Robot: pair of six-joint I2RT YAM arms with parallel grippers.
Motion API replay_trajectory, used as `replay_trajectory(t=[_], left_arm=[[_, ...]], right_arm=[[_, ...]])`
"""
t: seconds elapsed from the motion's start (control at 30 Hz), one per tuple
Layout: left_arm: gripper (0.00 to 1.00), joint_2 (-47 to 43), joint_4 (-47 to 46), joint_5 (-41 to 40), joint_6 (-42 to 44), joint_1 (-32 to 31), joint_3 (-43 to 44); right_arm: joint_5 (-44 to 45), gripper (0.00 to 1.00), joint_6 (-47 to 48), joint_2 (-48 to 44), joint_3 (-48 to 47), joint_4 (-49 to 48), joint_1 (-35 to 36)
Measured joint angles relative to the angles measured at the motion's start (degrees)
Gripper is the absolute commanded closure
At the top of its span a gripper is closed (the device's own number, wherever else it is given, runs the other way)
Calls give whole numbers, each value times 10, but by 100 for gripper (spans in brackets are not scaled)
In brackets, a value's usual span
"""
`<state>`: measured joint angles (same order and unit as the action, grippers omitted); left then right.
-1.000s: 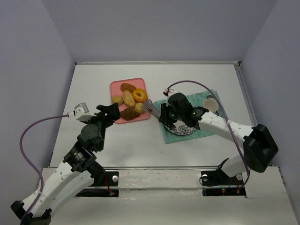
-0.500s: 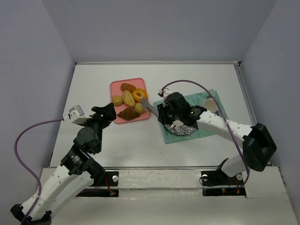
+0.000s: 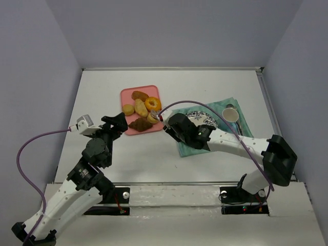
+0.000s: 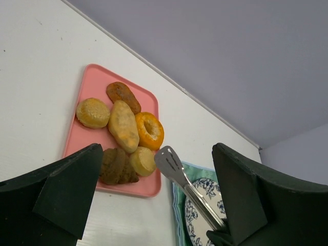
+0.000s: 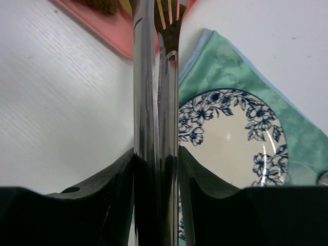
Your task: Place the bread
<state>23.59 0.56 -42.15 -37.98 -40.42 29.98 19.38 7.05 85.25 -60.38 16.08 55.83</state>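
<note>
Two fingers of my left gripper (image 3: 116,124) stand wide apart, holding nothing, well above the table by the left edge of the pink tray (image 4: 77,141). My right gripper (image 5: 156,171) is clamped on a pair of steel tongs (image 4: 177,171), squeezing the two blades so close that the right wrist view shows only a sliver of gap between them. The tongs' flat tip reaches over the tray's near right corner, where the bread (image 4: 142,160) lies; it sits just beside the bun on its right, though I cannot tell whether it touches. The bread rests against the dark pastry (image 4: 115,166) on its left. The donut (image 4: 149,130) and an oblong roll (image 4: 123,125) crowd it from behind, and the golden bun (image 4: 93,113) sits farther off at the tray's left side. To my right, the flowered plate (image 5: 230,148) waits bare on the green cloth (image 5: 215,66), with a cup (image 3: 230,114) beyond it. The risks, as I judge them: blades this tightly pinched cannot straddle the bun, so pushing on would only shove it into its neighbours or off the tray's lip. If I ease my hold to spread the blades, the tongs may slip in my fingers. The bun is smooth and round, and an off-centre bite could squirt it free or catch the donut instead.
</note>
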Motion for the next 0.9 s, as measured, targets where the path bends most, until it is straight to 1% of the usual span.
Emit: replay_trajectory(t=[0.1,0.4,0.7,0.9], left_arm=[[1,0,0,-1,0,0,0],[1,-6,3,-8,0,0,0],[1,-10,6,-16,0,0,0],[1,-10,6,-17,0,0,0]], right_arm=[[59,56,23,29,-9,0,8],[117,54,52,79,-21,0,13],[115,54,59,80,-29,-2,23],[99,49,61,82,-29,-2,29]])
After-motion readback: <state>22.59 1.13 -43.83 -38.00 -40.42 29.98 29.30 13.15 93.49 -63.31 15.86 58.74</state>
